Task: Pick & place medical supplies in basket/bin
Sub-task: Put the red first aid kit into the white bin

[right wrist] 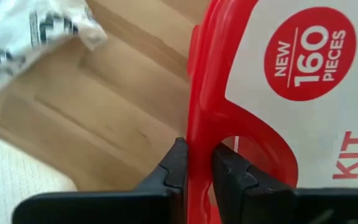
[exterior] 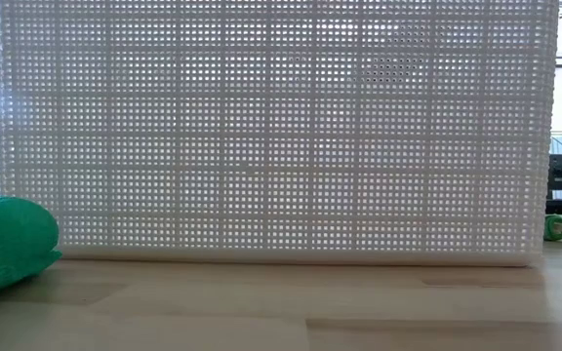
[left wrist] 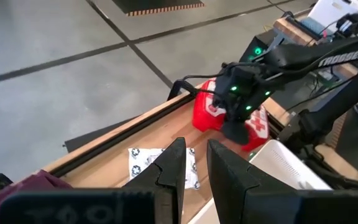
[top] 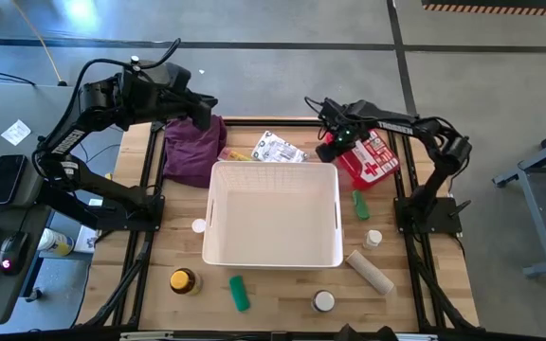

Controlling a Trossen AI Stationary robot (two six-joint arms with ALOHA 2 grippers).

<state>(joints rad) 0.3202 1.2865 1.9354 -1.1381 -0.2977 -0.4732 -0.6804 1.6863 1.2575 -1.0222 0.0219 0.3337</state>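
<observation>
The red first-aid kit (top: 375, 159) lies right of the white basket (top: 273, 248), near the table's far edge. My right gripper (top: 336, 149) is shut on the kit's left end, and the left wrist view shows this too (left wrist: 232, 124). My left gripper (top: 203, 116) hovers open above the purple cloth (top: 192, 152), holding nothing (left wrist: 196, 163). The white printed packet (top: 279, 149) lies between the two grippers. Beside the cloth, the rainbow pill organizer (top: 238, 154) peeks out. My right gripper (right wrist: 199, 158) pinches the red kit's carry handle (right wrist: 197, 134) at the kit's left end. One finger (right wrist: 225, 168) sits inside the handle's cutout and the other (right wrist: 174, 165) outside. The fingers come almost straight down from above. I cannot tell whether the kit is lifted clear of the table.
Around the basket lie a green tube (top: 359, 204), a beige roll (top: 370, 272), small white-capped bottles (top: 374, 239) (top: 323, 301) (top: 198, 225), an amber bottle (top: 183, 281) and another green tube (top: 240, 292). In the low view, the basket wall (exterior: 271, 127) fills the picture.
</observation>
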